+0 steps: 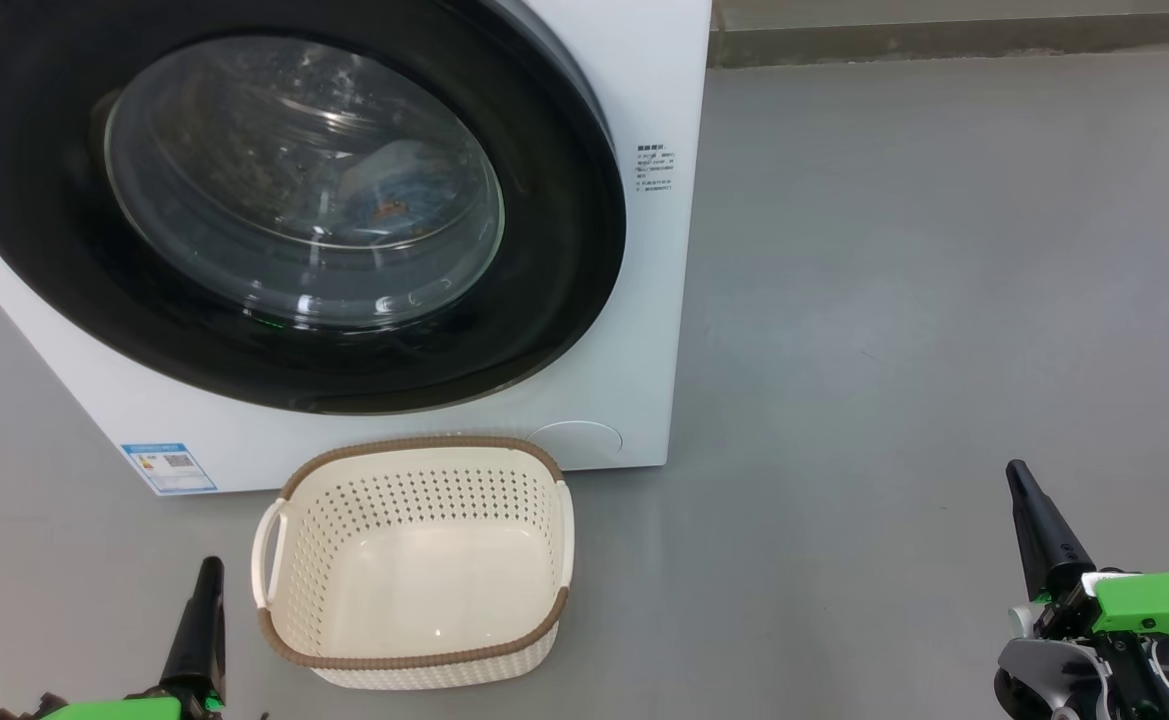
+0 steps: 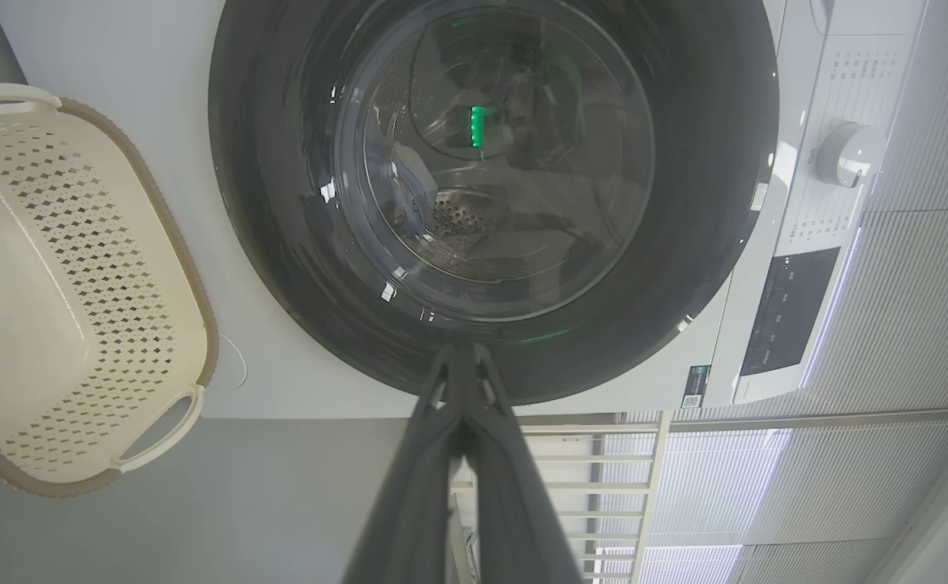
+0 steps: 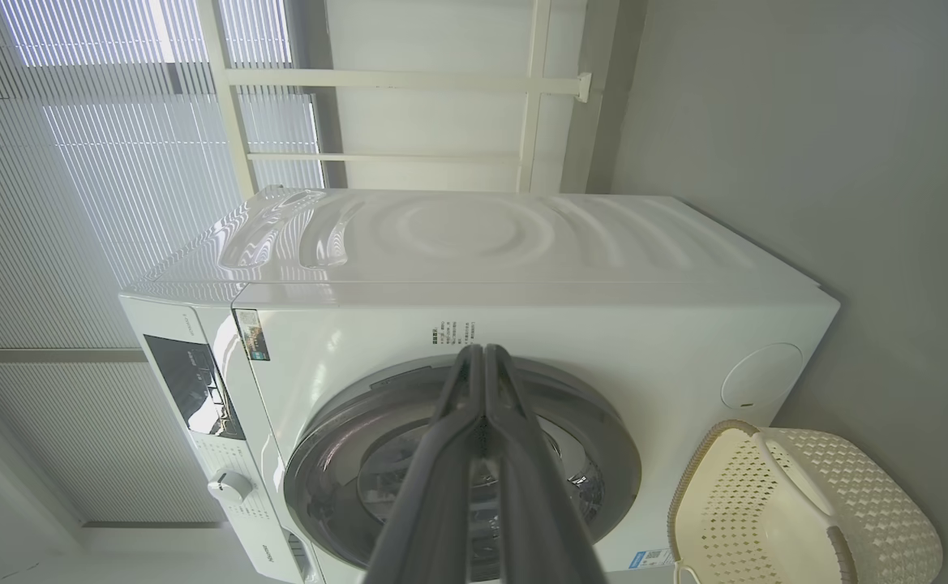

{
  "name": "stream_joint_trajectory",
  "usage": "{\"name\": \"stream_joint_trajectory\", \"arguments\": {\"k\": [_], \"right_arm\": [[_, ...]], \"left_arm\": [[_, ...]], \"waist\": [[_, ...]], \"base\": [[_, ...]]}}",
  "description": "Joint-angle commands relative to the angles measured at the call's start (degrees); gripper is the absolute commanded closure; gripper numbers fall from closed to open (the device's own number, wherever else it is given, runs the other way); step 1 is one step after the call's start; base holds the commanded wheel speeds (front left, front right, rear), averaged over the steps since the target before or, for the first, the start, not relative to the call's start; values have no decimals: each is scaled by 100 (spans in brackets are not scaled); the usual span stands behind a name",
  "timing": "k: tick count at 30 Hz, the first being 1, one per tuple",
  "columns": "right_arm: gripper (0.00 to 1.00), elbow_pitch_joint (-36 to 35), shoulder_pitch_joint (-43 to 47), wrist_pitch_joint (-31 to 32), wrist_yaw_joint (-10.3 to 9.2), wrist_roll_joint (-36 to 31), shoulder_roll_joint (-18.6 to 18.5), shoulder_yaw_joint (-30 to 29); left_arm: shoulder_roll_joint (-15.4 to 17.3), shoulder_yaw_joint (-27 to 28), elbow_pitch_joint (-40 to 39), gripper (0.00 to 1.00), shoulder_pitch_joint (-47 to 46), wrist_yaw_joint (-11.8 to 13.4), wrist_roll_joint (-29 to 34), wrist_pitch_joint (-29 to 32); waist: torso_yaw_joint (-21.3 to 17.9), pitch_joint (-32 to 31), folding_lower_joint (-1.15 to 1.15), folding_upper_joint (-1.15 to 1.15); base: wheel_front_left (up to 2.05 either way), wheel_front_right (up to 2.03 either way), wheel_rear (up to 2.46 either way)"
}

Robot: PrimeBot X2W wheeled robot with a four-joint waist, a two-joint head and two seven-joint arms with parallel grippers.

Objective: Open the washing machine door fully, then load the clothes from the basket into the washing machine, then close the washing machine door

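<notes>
The washing machine is plain white, and its round door is glossy black around a clear glass window. Behind the glass the clothes seem light blue with an orange mark, though reflections blur them. The label sticker on the left is blue and white. The basket is cream, dotted with rows of small holes, with a brown woven-look rim. The floor is flat grey. The left pincer and right pincer are black on bright green mounts. The control panel is black. The blinds are pale and finely striped.
</notes>
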Motion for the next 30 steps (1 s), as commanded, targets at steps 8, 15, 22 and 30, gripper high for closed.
{"name": "stream_joint_trajectory", "arguments": {"k": [8,15,22,30], "right_arm": [[100,-170,-63,55,10,-29,-35,100],[100,-170,-64,59,10,-33,-32,95],[100,-170,-64,63,10,-37,-29,91],[100,-170,-65,66,10,-40,-26,87]], "left_arm": [[53,164,-89,100,-242,2,-43,38],[53,165,-89,100,-242,2,-43,38],[52,165,-89,100,-242,2,-43,39],[52,165,-89,100,-242,2,-43,39]], "waist": [[0,0,0,0],[0,0,0,0],[0,0,0,0],[0,0,0,0]], "base": [[0,0,0],[0,0,0],[0,0,0],[0,0,0]]}}
